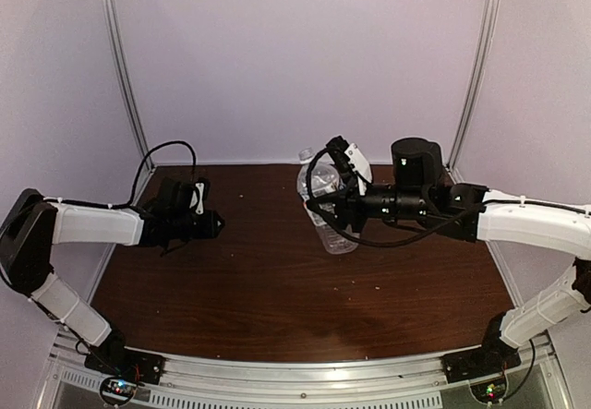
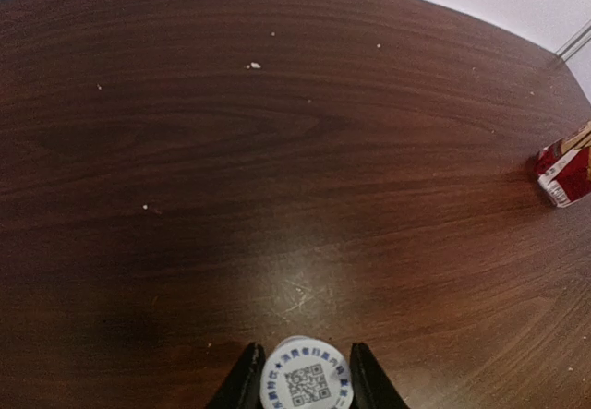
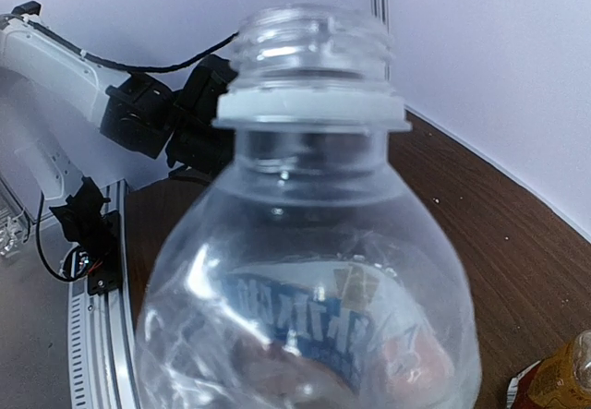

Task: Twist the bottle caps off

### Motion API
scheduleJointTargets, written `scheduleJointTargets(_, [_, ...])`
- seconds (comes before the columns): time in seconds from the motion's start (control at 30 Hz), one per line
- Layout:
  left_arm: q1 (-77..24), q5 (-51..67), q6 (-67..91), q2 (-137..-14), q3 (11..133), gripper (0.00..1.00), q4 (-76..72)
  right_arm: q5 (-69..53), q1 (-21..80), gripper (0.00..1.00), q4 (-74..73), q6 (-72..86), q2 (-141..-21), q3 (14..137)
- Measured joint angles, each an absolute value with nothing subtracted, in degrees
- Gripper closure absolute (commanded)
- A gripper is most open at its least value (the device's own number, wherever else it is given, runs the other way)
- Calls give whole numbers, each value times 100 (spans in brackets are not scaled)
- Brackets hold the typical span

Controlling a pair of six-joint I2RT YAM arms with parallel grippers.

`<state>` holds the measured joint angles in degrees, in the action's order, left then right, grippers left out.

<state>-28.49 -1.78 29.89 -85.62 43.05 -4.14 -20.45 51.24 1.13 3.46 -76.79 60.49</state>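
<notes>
Your left hand [image 2: 305, 352] is clamped tight on the white cap [image 2: 306, 383], held above the counter [image 2: 277, 150]. Bring it down until it touches the wood before you let go, well apart from both bottles, so it doesn't roll. Beyond it, the clear bottle [image 3: 309, 280] is uncapped, its threads bare, with your right hand [image 1: 325, 204] at its body. I can't tell whether that hand grips the bottle or only rests against it, so set the bottle upright first. Farther off, the amber bottle [image 2: 561, 174] is cut off by the frame edge, and its cap is out of sight.
</notes>
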Motion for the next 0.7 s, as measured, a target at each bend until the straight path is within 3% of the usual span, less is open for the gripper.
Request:
scheduleJointTargets(0.57, [-2849,-379,2993,-9424,3634,70,-1070,-2047,5074,57,180,480,-7732,5883])
scheduleJointTargets(0.7, [-2849,-360,2993,-9461,3623,60,-1173,-2043,5074,57,191,493,-7780,5865])
